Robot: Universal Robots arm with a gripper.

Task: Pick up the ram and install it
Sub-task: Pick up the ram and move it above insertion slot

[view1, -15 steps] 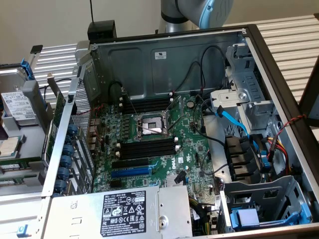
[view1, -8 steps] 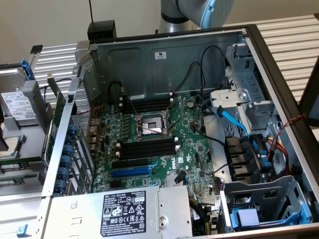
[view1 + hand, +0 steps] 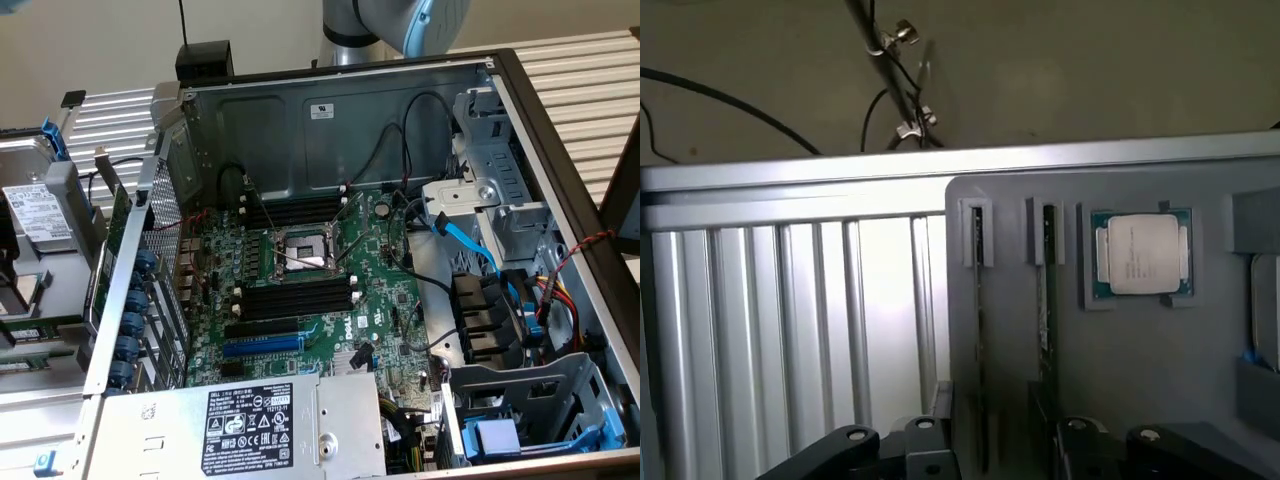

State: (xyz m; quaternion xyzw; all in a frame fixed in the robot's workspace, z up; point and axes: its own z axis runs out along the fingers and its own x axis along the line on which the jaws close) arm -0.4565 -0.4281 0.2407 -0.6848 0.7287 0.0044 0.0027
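Jaws spread wide, the pincer (image 3: 1005,455) hovers over a grey holder (image 3: 1140,370) where the ram (image 3: 1046,300) stands on edge in a slot. The ram lies between the two jaws, its long axis running straight out from the gap.

Exterior view looks down into the computer case (image 3: 300,130); wrist view sits close above a tray (image 3: 1120,360).

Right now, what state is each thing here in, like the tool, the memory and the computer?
tool: open, holding nothing.
ram sticks: standing on edge in the gray holder, ungripped.
processor: lying flat in its holder pocket.
computer case: side open, motherboard exposed.
memory slots: empty.
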